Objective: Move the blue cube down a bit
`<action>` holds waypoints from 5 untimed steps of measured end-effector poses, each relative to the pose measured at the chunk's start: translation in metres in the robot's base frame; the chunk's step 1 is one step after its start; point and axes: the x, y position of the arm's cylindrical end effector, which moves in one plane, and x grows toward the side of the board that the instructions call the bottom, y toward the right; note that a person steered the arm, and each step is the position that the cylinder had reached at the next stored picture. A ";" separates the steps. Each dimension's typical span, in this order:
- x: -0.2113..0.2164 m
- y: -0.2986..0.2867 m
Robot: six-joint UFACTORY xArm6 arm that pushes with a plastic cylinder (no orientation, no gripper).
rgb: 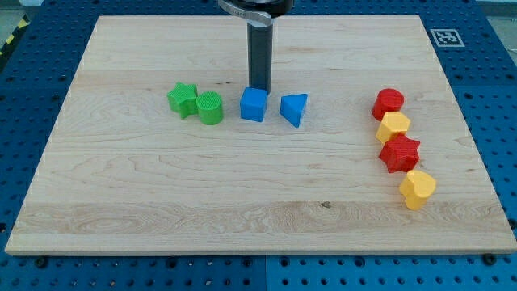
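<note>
The blue cube (254,104) sits on the wooden board (258,194), a little left of centre in the view's upper half. My tip (259,87) is at the cube's top edge, just above it in the view, touching or nearly touching it. A blue triangular block (294,109) lies just to the cube's right, a small gap between them.
A green cylinder (210,107) and a green star (183,99) lie to the cube's left. At the view's right, a column runs downward: a red block (388,102), a yellow hexagonal block (393,126), a red star-like block (401,153) and a yellow heart-like block (418,188).
</note>
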 end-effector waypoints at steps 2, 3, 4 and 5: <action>0.003 -0.011; 0.003 -0.021; 0.003 -0.027; 0.002 -0.033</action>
